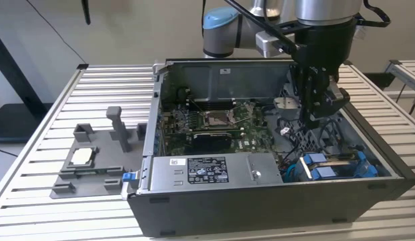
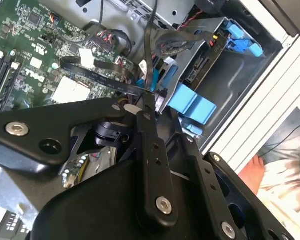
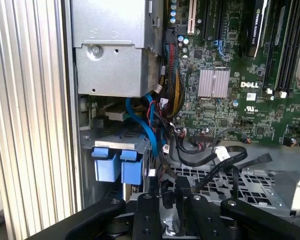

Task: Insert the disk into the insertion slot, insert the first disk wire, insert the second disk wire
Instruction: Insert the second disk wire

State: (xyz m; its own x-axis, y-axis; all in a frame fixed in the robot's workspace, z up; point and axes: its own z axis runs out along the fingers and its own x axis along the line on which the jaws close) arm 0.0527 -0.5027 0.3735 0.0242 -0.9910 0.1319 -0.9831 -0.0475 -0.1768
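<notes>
Black linkage bars of the gripper [image 2: 149,97] are closest in both wrist views. Its fingers look part open around a thin black disk wire [image 2: 148,60] that rises from the tips. I judge this not yet a clamped hold, although the space between the tips is partly hidden. The disk [image 1: 325,169] sits already inside the insertion slot [image 2: 225,75] of the grey drive cage, in the case corner at the exterior view's right, with its blue carrier tabs facing outward. The gripper hangs near this cage, among loose cables [image 3: 162,130]. Further away lie the green motherboard [image 3: 230,90] and the grey power supply [image 3: 115,45]. To seat the wire well, I think the plug should be held square to the drive's port and pushed straight, without side force, and the neighbouring cables should not be caught under it.
</notes>
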